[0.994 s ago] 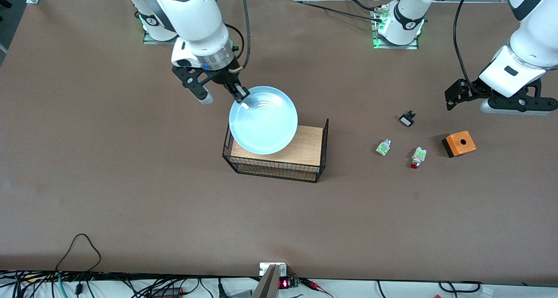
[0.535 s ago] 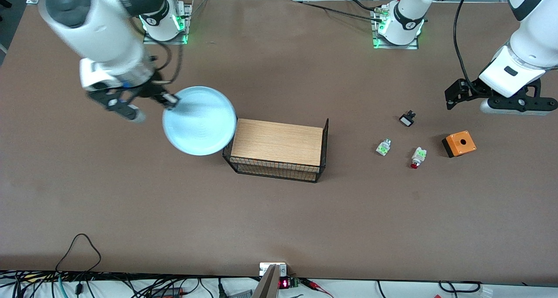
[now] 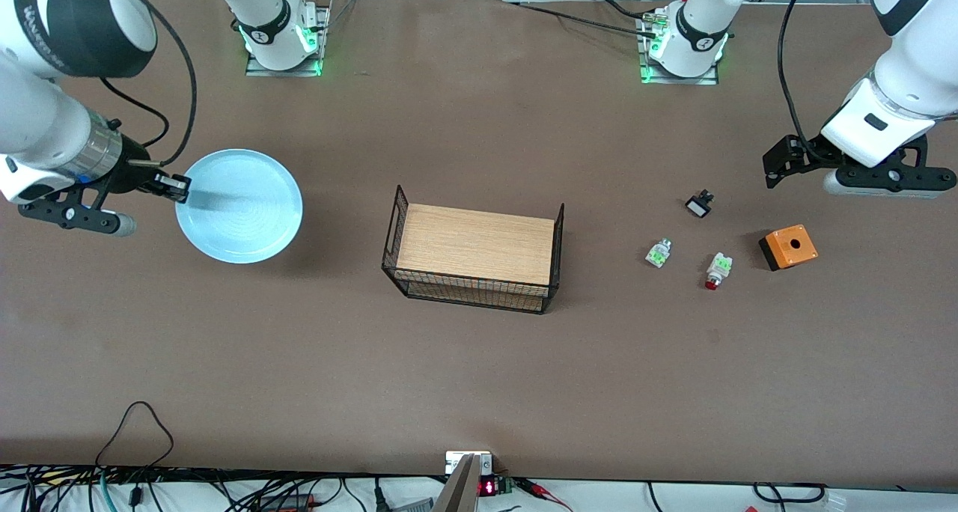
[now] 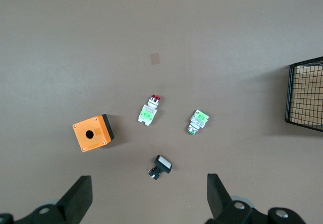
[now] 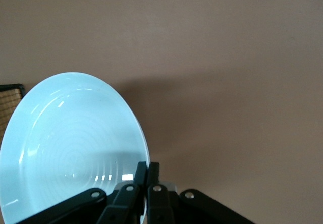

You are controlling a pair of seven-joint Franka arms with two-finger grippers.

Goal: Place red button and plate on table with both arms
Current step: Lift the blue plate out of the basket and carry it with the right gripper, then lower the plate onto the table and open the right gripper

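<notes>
My right gripper [image 3: 176,188] is shut on the rim of the pale blue plate [image 3: 241,206] and holds it over the brown table [image 3: 479,362] toward the right arm's end. In the right wrist view the fingers [image 5: 153,172] pinch the plate's [image 5: 70,143] edge. The red button [image 3: 715,271] lies on the table toward the left arm's end, with its red cap nearer the front camera; it also shows in the left wrist view [image 4: 150,110]. My left gripper [image 3: 861,174] is open and empty, up over the table near the small parts; in its wrist view [image 4: 146,204] the jaws stand wide apart.
A wooden board with black wire sides [image 3: 474,250] stands mid-table. Near the red button lie a white-green part without a cap [image 3: 658,253], a black-and-white part [image 3: 699,204] and an orange box with a hole [image 3: 787,247]. Cables run along the table's front edge.
My right arm has carried the plate off the wire-sided board and out toward the right arm's end of the table. The left arm has not moved.
</notes>
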